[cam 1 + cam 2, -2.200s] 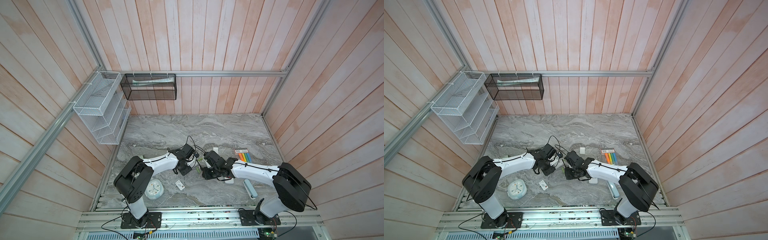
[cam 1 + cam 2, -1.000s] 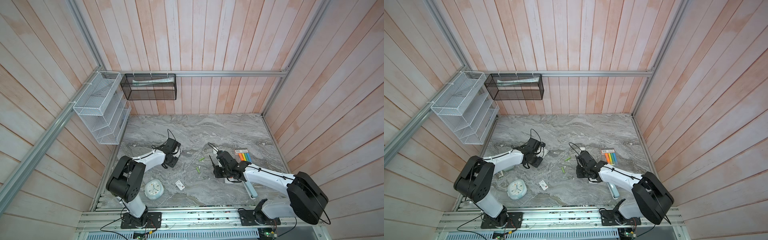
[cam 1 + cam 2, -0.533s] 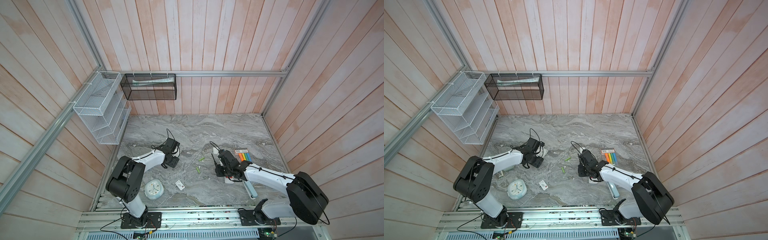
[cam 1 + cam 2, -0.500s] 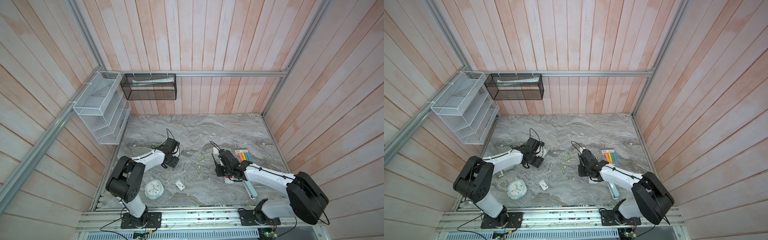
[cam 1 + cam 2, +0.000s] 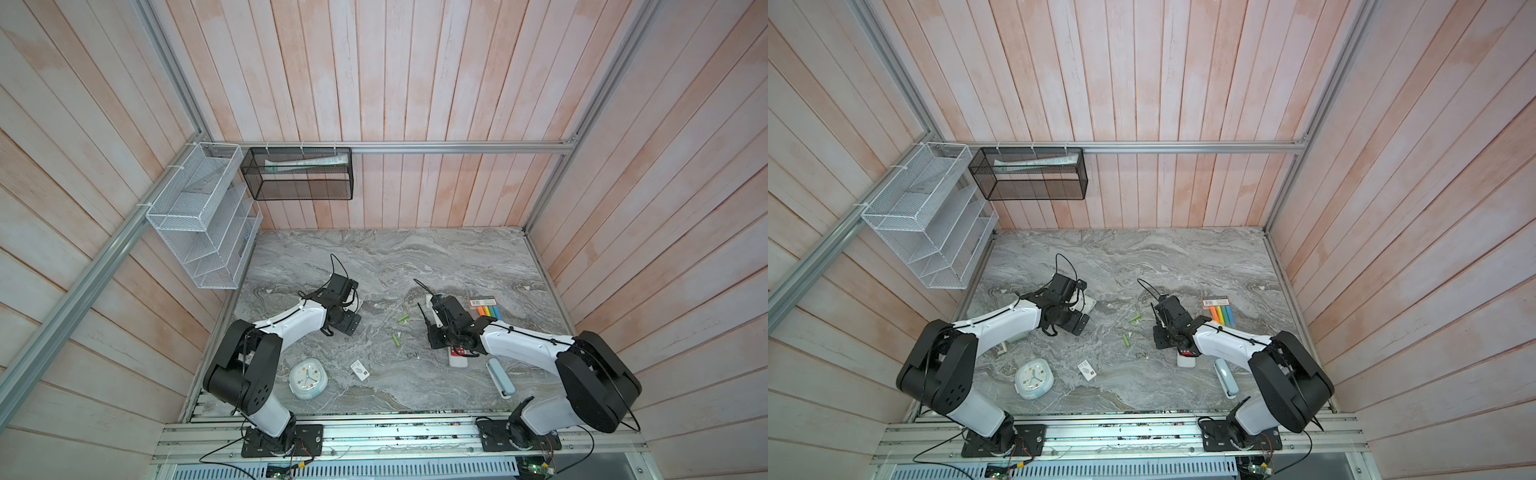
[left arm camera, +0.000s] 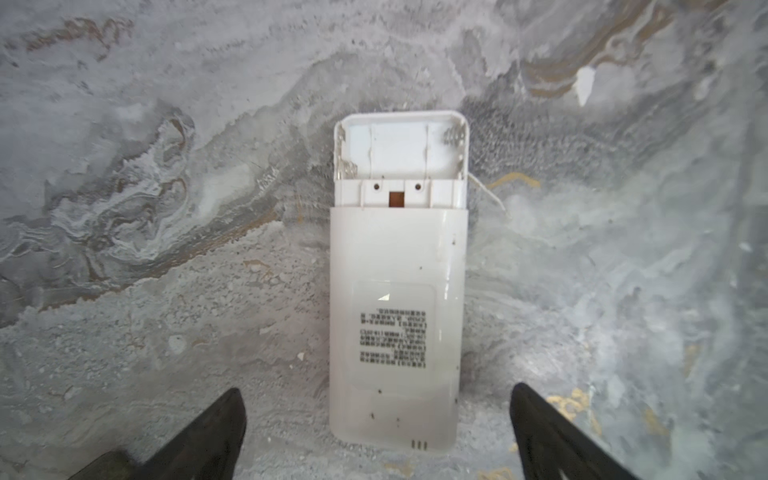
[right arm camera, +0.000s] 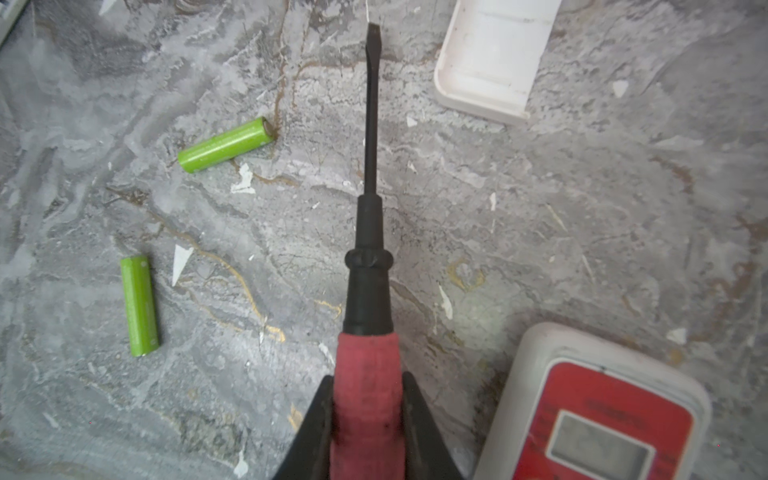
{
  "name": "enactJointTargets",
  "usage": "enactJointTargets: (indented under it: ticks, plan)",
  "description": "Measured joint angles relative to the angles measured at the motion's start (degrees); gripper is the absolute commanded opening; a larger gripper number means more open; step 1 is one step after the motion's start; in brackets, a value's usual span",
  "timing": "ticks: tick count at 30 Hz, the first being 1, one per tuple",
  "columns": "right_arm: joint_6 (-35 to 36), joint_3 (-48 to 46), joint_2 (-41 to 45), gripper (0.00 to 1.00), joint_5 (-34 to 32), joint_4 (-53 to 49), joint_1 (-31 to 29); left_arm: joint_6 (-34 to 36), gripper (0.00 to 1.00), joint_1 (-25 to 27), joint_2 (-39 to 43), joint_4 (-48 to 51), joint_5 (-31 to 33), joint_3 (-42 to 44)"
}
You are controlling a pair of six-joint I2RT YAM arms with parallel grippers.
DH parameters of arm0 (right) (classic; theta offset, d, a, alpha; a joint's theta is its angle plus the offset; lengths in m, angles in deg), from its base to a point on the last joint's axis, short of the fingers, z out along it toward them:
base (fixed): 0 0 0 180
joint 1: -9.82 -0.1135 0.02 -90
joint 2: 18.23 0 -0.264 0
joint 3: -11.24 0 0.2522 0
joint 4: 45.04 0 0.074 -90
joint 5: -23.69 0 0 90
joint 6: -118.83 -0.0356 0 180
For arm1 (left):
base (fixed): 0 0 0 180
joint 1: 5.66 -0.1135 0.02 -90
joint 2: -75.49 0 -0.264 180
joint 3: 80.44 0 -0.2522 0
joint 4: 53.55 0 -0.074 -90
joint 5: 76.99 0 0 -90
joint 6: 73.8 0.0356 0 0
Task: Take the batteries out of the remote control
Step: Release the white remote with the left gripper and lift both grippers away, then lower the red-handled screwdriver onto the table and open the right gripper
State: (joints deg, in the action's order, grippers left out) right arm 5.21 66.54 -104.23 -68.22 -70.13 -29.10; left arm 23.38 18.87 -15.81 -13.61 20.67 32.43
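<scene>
The left gripper [image 6: 376, 388] is wide open and holds nothing. The white remote [image 6: 397, 316] lies face down on the gray table [image 6: 166, 208], its near end between the two fingers and touching neither. At its far end the battery bay [image 6: 399, 151] is uncovered, springs showing. The right gripper [image 7: 368, 378] is squeezed tight on the red handle of the screwdriver [image 7: 368, 232], which points straight out ahead. A green battery [image 7: 226, 144] and a second battery [image 7: 140, 306] lie loose on the table beside the screwdriver, on the side toward the left gripper. On the other side sit a white cover [image 7: 494, 58] and, close by the gripper, a red-faced remote [image 7: 598, 415].
</scene>
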Motion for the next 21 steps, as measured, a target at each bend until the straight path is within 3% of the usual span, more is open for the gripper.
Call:
enactJointTargets:
  ticks: [12,21]
  plan:
    - [4.6,8.3,-10.8,0.05,-0.9,4.6,1.6,-4.5,1.00,0.1,9.7,-5.6,-3.2,0.5]
    - [6.8,11.3,-15.4,0.22,-2.7,7.1,1.6,-14.6,1.00,0.4,12.7,-7.5,-4.1,1.2]
